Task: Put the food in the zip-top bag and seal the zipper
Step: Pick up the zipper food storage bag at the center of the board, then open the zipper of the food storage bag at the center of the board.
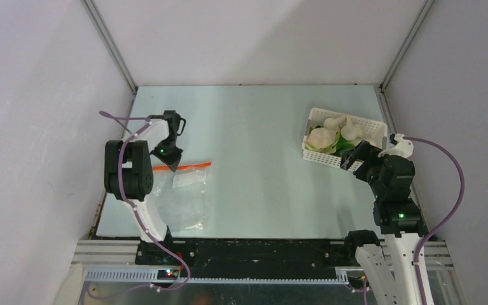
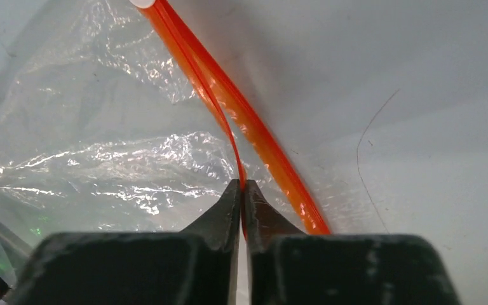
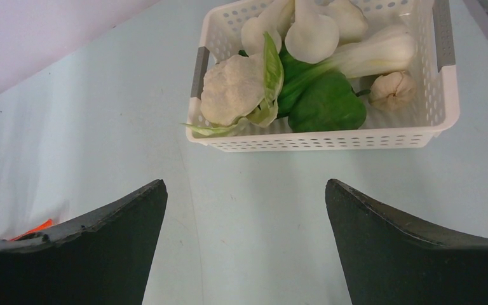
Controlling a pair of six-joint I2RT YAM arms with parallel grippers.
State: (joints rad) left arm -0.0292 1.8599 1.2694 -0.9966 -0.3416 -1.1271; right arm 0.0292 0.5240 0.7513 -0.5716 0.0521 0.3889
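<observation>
The left pincer (image 2: 242,188) is clenched on the zipper (image 2: 257,130), the orange-red strip along the mouth of the clear bag (image 2: 95,159). In the left wrist view the strip splits into two lips. The left lip runs down between the fingertips, which are pressed together on it. The other lip passes just to their right, outside the grip. The bag lies crumpled on the left side of the desk (image 1: 260,159), with its mouth at the far end and its body stretching toward the near edge.

The right pincer (image 3: 244,185) is released, its fingers spread wide and holding nothing. It hovers over bare desk on the near side of the white basket (image 3: 321,141). The basket sits at the far right of the desk, well apart from the bag. The food (image 3: 324,105) lies in the basket: a cream cauliflower-like piece at the left, green leafy pieces in the middle, a garlic bulb at the right, and white bulbous pieces along the far wall.
</observation>
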